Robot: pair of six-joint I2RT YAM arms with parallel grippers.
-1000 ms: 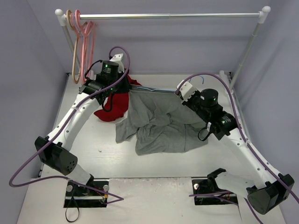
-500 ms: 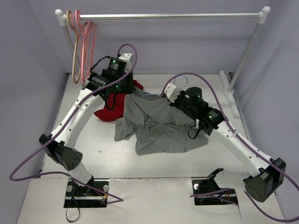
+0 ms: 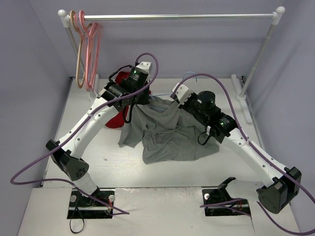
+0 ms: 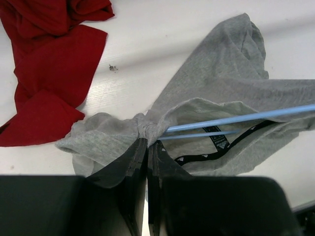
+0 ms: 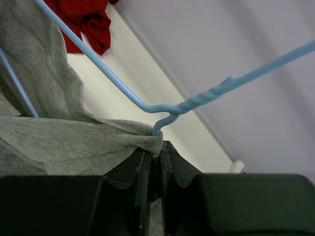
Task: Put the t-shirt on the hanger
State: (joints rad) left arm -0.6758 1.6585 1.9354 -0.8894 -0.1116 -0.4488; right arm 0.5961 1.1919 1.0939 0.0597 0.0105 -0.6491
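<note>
Matt grey cloth t-shirt (image 4: 216, 83); smooth wire hanger (image 4: 246, 118).

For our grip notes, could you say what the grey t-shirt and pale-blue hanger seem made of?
Plain grey short-sleeved t-shirt: soft matte knit cloth, heathered, bunching into folds. Thin pale-blue hanger: probably coated wire, smooth, with a twisted neck.

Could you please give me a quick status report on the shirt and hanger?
Left claw shut on t-shirt. Right claw shut on t-shirt beside hanger neck. Hanger arm runs inside the cloth. Red garment lies aside, nothing blocking.
</note>
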